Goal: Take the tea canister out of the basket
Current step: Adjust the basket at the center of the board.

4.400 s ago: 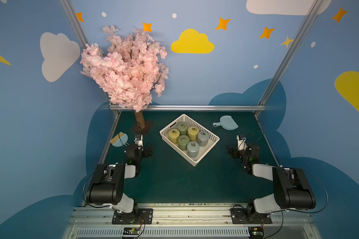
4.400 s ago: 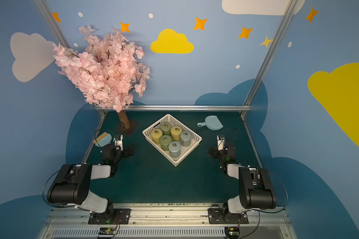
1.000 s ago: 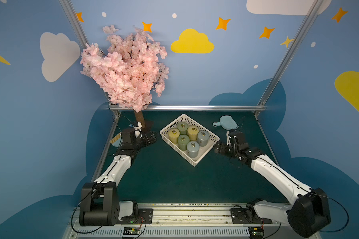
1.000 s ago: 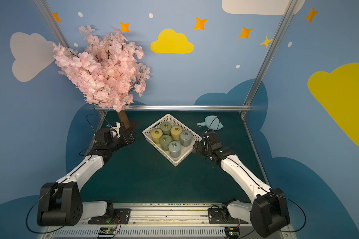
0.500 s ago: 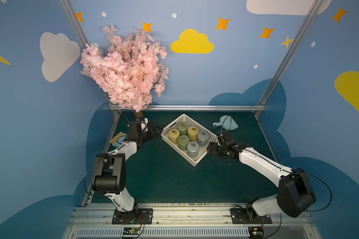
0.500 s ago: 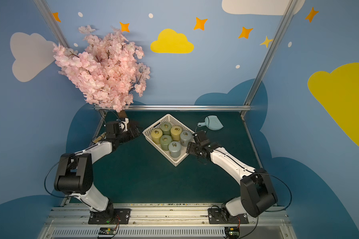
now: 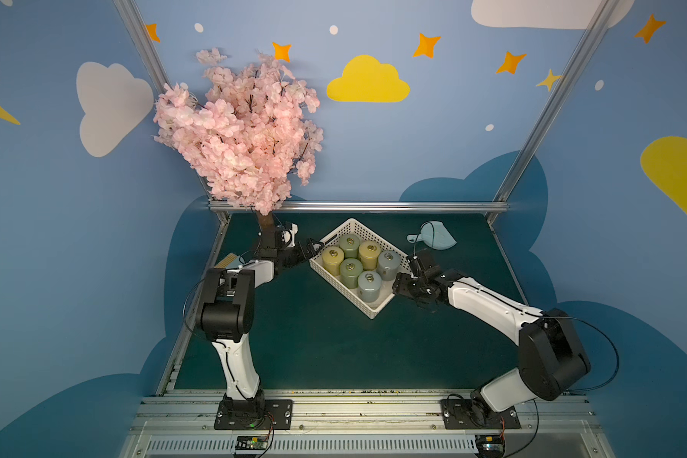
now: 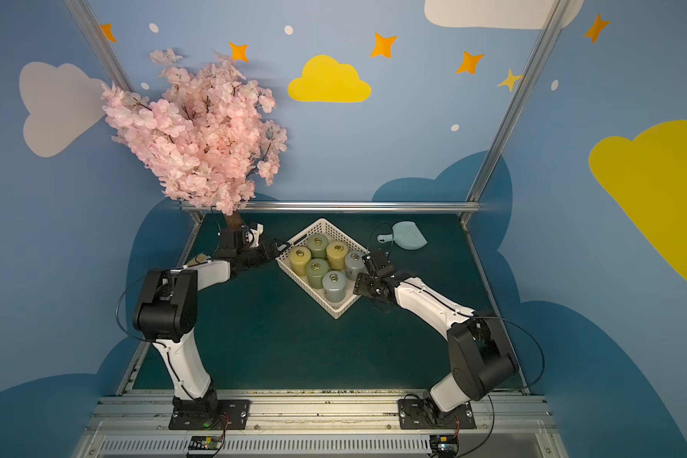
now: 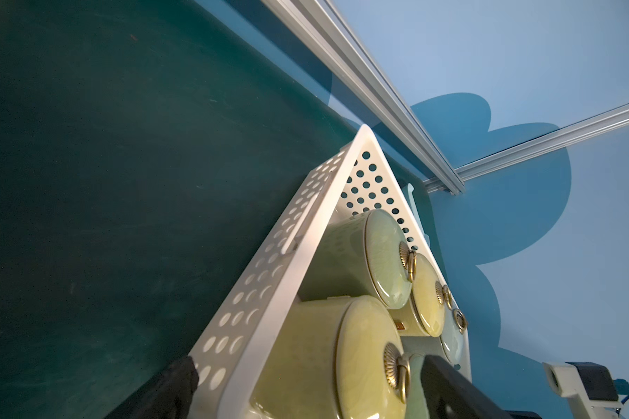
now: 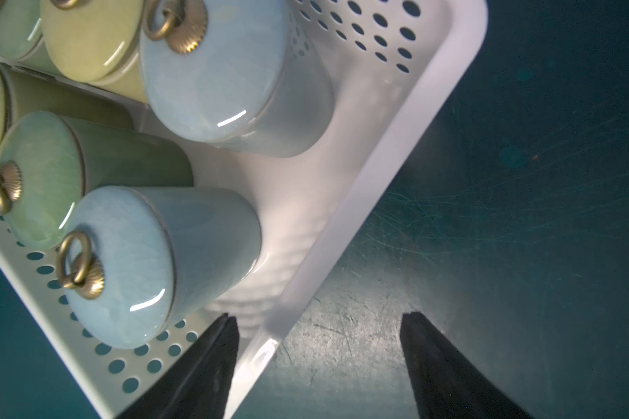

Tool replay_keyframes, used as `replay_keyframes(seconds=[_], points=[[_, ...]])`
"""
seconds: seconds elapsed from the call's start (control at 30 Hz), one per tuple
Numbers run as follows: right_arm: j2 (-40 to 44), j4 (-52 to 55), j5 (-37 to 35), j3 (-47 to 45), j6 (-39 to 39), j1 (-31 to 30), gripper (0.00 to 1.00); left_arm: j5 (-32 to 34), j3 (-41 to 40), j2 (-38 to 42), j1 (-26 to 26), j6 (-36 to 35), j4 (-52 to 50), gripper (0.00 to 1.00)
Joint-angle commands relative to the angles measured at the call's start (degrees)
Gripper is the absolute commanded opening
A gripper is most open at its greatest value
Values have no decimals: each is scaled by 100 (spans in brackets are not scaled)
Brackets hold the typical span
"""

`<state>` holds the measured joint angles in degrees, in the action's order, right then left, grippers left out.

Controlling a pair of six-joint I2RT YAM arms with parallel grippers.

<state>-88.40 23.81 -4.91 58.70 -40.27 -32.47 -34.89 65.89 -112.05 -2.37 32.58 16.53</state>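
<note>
The white perforated basket (image 7: 373, 313) (image 8: 336, 313) sits mid-table and holds several lidded tea canisters, yellow-green (image 7: 332, 257), green and pale blue (image 7: 369, 283), each with a brass ring knob. My left gripper (image 7: 314, 248) (image 9: 307, 364) is open astride the basket's left wall (image 9: 269, 283), one finger outside it and one over the yellow-green canister (image 9: 364, 362). My right gripper (image 7: 397, 283) (image 10: 320, 317) is open astride the right rim (image 10: 396, 145) near the front corner. One of its fingers is inside, beside a pale blue canister (image 10: 131, 268), and the other is over the mat.
A pink blossom tree stands at the back left, its trunk (image 7: 264, 222) just behind my left wrist. A light-blue dustpan (image 7: 433, 236) lies at the back right. A yellow-bristled item (image 7: 227, 259) lies at the left edge. A metal rail (image 7: 357, 206) bounds the back.
Both arms have closed in on the basket. The left gripper went from the tree trunk to the left wall. The right gripper reached the right rim and its jaws narrowed somewhat.
</note>
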Motion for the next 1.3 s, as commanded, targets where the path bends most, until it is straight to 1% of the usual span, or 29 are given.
replay_keyframes(seconds=[0.0, 0.4, 0.6, 0.77, 1.0, 1.27], points=[[-89, -10, -9, 180, -42, -38, 76, -326, 119, -71, -35, -15, 154, 100], [-129, 299, -70, 280, -44, 21, 75, -614, -421, 296, -105, 4, 455, 100], [-107, 545, -63, 369, 8, 111, 73, -659, -699, 551, -224, -15, 529, 100], [-73, 724, -97, 440, 198, 160, 73, -711, -977, 753, -357, 66, 680, 100], [-53, 896, -102, 522, 356, 359, 71, -455, -1461, 1230, -602, 73, 693, 100], [-207, 1023, 155, 721, 828, 756, 69, -332, -1878, 1628, -776, 63, 696, 100]])
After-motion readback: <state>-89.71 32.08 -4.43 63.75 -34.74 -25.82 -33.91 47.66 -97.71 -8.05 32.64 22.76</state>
